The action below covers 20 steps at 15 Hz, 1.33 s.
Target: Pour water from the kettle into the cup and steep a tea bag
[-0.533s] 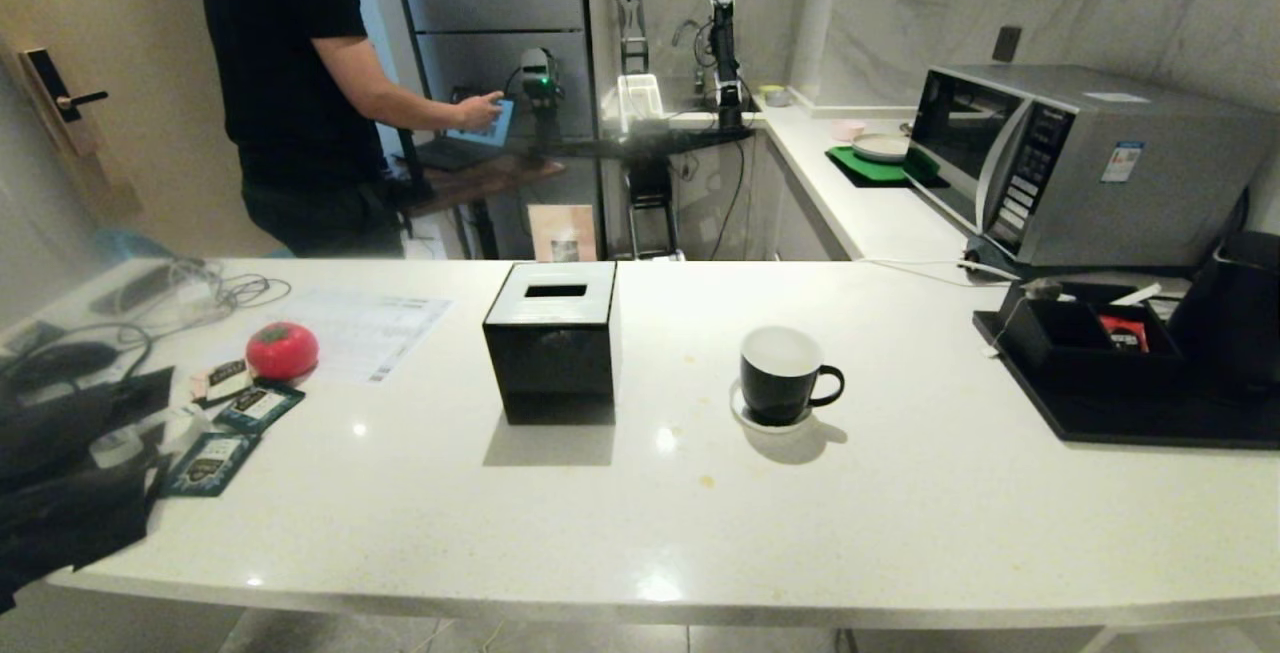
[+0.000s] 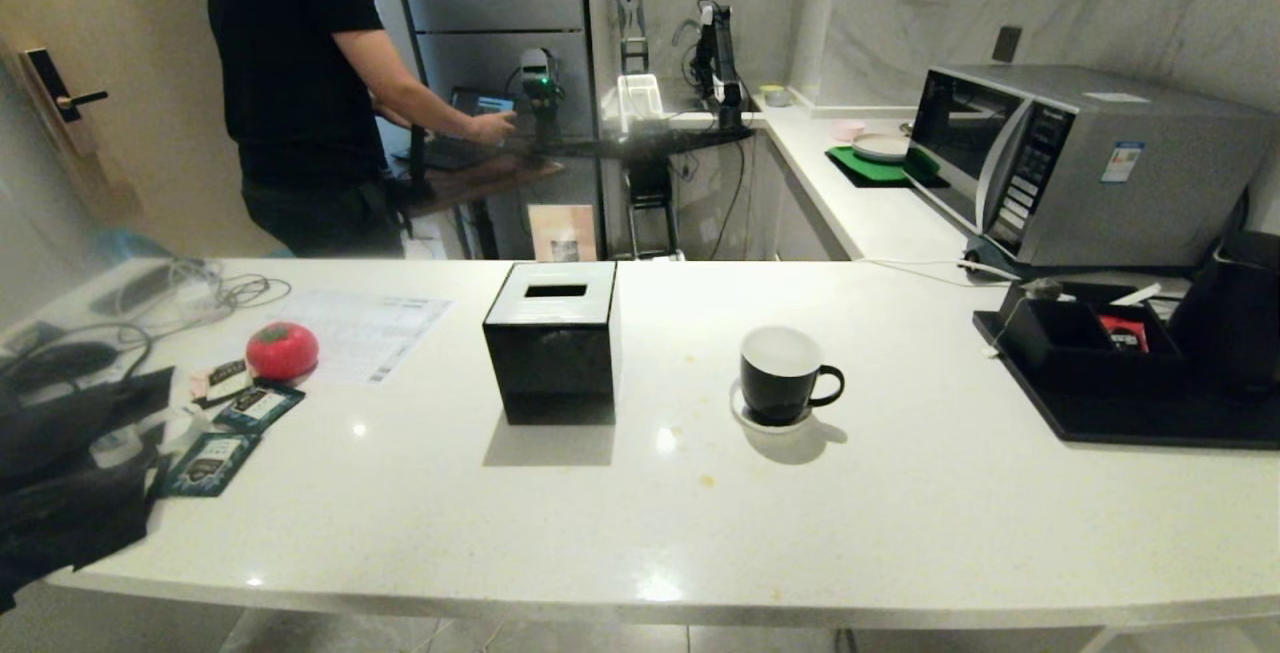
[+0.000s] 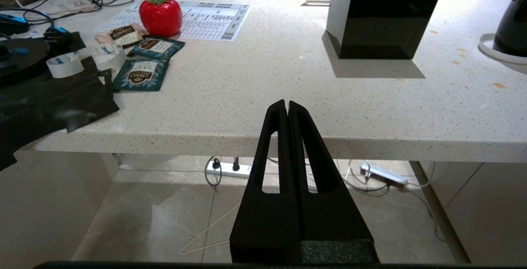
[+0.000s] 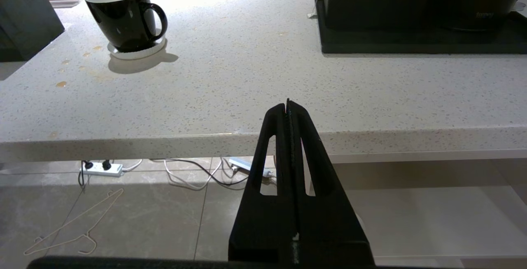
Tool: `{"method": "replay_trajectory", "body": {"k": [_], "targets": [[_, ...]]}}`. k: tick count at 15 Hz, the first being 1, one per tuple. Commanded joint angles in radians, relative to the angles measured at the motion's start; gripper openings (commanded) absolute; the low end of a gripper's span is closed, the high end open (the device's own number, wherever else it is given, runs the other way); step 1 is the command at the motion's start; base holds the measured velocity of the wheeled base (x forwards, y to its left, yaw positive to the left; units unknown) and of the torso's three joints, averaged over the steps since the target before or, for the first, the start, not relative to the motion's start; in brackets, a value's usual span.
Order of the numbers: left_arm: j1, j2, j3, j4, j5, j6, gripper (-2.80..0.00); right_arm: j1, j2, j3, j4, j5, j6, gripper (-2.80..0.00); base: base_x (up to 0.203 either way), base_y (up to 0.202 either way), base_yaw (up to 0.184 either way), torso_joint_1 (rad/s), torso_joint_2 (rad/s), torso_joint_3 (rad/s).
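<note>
The black cup [image 2: 780,373] with a white interior stands on its small white saucer [image 2: 745,417] mid-counter, handle to the right; the right wrist view shows the cup [image 4: 123,17] too. The matte black kettle [image 2: 1235,308] sits at the far right on a black tray [image 2: 1130,418]. A small pale tea bag [image 2: 1040,286] rests on the corner of the black organizer, its thin string hanging down. No water shows. My left gripper [image 3: 287,104] and right gripper [image 4: 287,103] hang shut and empty below the counter's front edge, out of the head view.
A black cube box [image 2: 552,353] with a slot stands left of the cup. Further left lie a red tomato-shaped thing [image 2: 282,350], teal sachets [image 2: 215,458], a printed sheet and cables. A microwave [image 2: 1080,163] sits behind the tray. A person [image 2: 300,83] stands beyond the counter.
The person behind the counter has shifted an arm slightly to the right. Nothing on the counter has moved.
</note>
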Motion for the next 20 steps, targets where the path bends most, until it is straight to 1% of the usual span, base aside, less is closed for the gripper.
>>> {"method": "replay_trajectory", "body": {"k": [1, 20], "targets": [[0.000, 0.000, 0.000, -0.001, 0.000, 0.000, -2.80, 0.001, 0.001, 0.000, 0.000, 0.000, 0.001, -2.80, 0.000, 0.000, 0.000, 0.000, 0.00, 0.000], [0.000, 0.000, 0.000, -0.001, -0.001, 0.004, -2.80, 0.001, 0.000, 0.000, 0.000, 0.001, 0.001, -2.80, 0.000, 0.000, 0.000, 0.000, 0.00, 0.000]]}}
